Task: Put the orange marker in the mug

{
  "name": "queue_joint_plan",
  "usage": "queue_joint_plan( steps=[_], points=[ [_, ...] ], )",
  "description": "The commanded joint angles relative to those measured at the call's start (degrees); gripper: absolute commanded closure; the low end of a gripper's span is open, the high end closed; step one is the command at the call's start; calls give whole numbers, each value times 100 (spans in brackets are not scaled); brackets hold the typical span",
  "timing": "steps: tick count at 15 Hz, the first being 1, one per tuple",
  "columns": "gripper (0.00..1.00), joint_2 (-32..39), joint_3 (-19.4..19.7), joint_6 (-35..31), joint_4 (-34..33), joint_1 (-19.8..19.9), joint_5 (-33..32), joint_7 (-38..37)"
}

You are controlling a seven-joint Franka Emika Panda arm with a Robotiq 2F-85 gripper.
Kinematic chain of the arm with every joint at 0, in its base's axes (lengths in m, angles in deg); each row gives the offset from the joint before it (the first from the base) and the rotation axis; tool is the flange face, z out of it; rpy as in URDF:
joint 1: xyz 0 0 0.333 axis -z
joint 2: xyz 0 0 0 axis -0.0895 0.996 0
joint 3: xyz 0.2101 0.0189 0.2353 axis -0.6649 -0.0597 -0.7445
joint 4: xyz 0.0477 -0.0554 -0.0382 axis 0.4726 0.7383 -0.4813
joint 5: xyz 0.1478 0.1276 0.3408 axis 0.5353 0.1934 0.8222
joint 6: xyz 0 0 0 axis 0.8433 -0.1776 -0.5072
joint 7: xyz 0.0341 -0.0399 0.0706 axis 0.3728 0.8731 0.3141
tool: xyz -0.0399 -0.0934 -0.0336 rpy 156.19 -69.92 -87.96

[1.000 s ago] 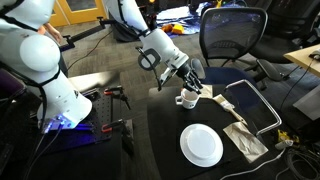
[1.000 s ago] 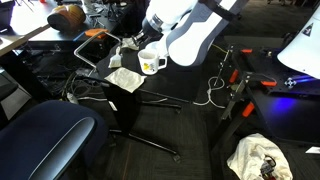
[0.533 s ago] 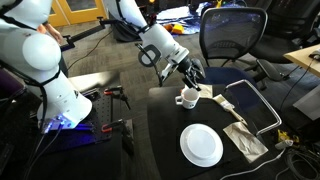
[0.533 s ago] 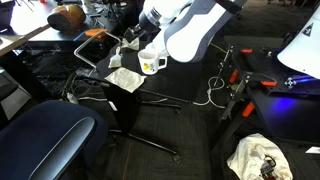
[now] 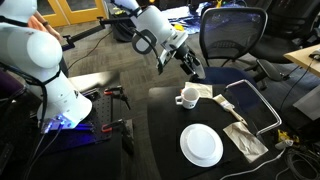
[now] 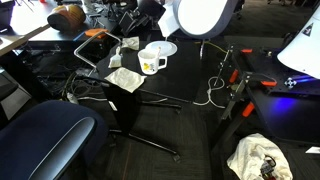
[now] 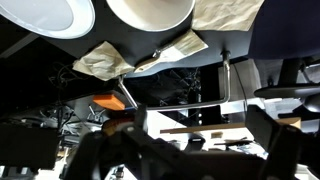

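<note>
The white mug [image 5: 186, 97] stands upright on the black table [image 5: 165, 140], handle to the side. In an exterior view it shows a yellow print on its side [image 6: 152, 61]. My gripper [image 5: 190, 66] hangs in the air above the mug and a little behind it, clear of the rim. It is open with nothing between its fingers. In the wrist view the mug [image 7: 150, 10] lies at the top edge, and the gripper [image 7: 198, 128] is dark and blurred at the bottom. The orange marker is hidden in every view.
A round white plate [image 5: 201, 145] lies in front of the mug on the table. Crumpled napkins [image 5: 243, 137] lie beside the plate and behind the mug. A metal tube frame [image 5: 258, 100] stands at the table's edge, with an office chair [image 5: 232, 35] behind it.
The gripper was low over the mug with its jaws narrower. It has opened wide and risen up and back, away from the mug. The mug and plate have not moved.
</note>
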Motion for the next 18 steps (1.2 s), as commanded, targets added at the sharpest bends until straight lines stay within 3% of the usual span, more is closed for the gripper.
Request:
queue_joint_plan(
  steps=[1, 9, 15, 17, 18],
  points=[
    [0, -1332, 252, 612, 522, -114, -581, 686],
    [0, -2228, 1517, 2746, 618, -761, -1380, 1422],
    [0, -2285, 2382, 3788, 536, -1384, -1999, 1267],
    [0, -2343, 2590, 3877, 598, -1546, -2087, 1325],
    [0, -2093, 2302, 3722, 503, -1307, -1917, 1258]
  ],
)
